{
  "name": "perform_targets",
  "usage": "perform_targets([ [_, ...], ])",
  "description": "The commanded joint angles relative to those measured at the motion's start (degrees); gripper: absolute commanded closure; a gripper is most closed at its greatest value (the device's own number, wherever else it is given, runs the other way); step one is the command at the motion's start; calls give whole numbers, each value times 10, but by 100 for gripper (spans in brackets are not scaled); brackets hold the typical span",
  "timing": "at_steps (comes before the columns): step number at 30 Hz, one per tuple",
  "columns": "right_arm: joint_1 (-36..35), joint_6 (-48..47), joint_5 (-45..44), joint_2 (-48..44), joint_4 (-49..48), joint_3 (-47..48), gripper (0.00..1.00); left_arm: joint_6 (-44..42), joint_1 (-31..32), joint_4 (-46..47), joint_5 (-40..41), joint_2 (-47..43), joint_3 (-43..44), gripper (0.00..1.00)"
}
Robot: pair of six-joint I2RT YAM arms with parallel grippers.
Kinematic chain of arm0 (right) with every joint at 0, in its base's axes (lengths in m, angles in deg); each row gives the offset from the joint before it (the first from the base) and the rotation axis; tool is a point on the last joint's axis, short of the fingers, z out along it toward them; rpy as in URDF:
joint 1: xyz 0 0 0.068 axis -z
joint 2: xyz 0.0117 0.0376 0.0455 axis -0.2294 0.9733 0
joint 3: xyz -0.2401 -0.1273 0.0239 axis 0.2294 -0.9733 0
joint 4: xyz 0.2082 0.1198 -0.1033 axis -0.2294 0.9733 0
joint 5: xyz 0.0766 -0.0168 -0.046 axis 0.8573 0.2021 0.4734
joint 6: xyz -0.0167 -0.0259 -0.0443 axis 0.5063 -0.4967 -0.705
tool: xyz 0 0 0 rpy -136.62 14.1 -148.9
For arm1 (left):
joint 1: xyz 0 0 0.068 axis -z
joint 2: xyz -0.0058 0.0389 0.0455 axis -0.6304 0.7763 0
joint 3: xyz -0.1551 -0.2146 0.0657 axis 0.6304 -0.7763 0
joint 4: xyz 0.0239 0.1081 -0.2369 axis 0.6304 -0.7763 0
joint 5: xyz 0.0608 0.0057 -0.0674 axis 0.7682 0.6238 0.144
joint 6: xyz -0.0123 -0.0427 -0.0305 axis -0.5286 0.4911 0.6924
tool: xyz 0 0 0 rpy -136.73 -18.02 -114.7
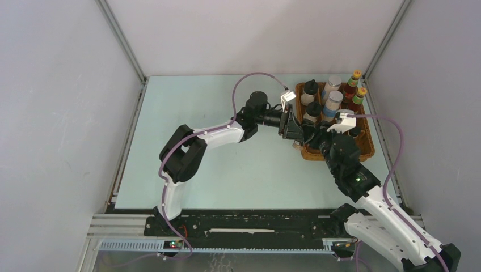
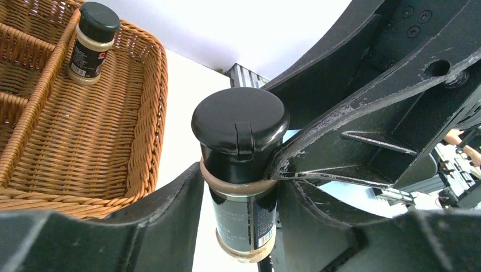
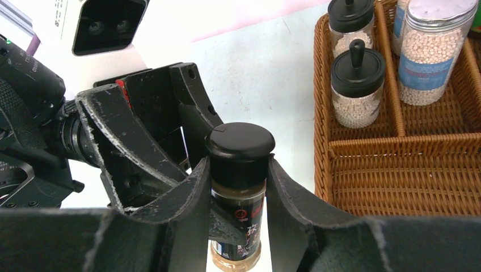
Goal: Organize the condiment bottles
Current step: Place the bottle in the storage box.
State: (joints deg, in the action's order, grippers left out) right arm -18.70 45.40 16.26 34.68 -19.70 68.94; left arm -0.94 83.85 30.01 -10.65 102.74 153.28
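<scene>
Jar (image 3: pixel 238 170) obscured overhead shows clearly between right fingers (image 3: pixel 184 218) in wrist view.

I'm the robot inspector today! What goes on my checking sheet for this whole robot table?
Surface: pale green tabletop, with a wicker tray at its far right.
Job's things: red sauce bottles, silver-lidded jars, black-lidded white jars and one tiny dark jar stand in the tray. The held jar is beside the tray's edge.
Clutter: nothing seen.
Grippers: right gripper is shut on the held jar. The left gripper has fingers either side of the same jar, grip unclear.
Cables: a purple cable loops above the left arm, another beside the right.
Surroundings: grey walls, metal frame rails.
</scene>
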Motion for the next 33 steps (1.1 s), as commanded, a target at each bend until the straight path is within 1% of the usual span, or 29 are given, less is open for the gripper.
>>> perform_targets([
  [1, -11, 11, 7, -5, -1, 25, 100, -12, 7, 10, -8, 3, 46, 52],
  [2, -11, 12, 7, -4, -1, 25, 100, -11, 7, 10, -9, 4, 48, 56],
  [6, -12, 14, 6, -4, 5, 25, 100, -14, 8, 10, -6, 6, 51, 83],
  [7, -13, 15, 5, -4, 6, 24, 100, -15, 8, 10, -4, 6, 51, 88],
  [8, -13, 16, 3, -5, 9, 25, 100, -16, 9, 10, -2, 6, 52, 91],
  [11, -13, 15, 0, -8, 14, 25, 100, -18, 11, 9, 2, 6, 54, 96],
  [12, -13, 15, -1, -9, 15, 24, 100, -19, 12, 10, 2, 7, 54, 98],
  [13, -13, 15, -1, -10, 17, 25, 98, -20, 12, 9, 4, 6, 54, 99],
  [14, -13, 16, -2, -11, 17, 25, 93, -23, 13, 6, 5, 7, 54, 100],
  [16, -14, 15, -6, -13, 19, 25, 77, -36, 14, -9, 11, 6, 56, 100],
  [20, -14, 12, -16, -17, 21, 25, 50, -79, 19, -55, 27, 3, 65, 100],
  [21, -15, 11, -16, -19, 21, 25, 44, -88, 20, -65, 31, 3, 67, 100],
  [23, -14, 10, -18, -20, 22, 26, 37, -100, 22, -81, 37, 3, 73, 100],
  [26, -15, 9, -20, -20, 30, 32, 29, -109, 23, -92, 45, 4, 77, 100],
  [28, -14, 9, -21, -21, 34, 34, 27, -111, 23, -97, 48, 4, 79, 100],
  [33, -15, 13, -42, -30, 55, 44, 27, -122, 23, -108, 69, 1, 81, 100],
])
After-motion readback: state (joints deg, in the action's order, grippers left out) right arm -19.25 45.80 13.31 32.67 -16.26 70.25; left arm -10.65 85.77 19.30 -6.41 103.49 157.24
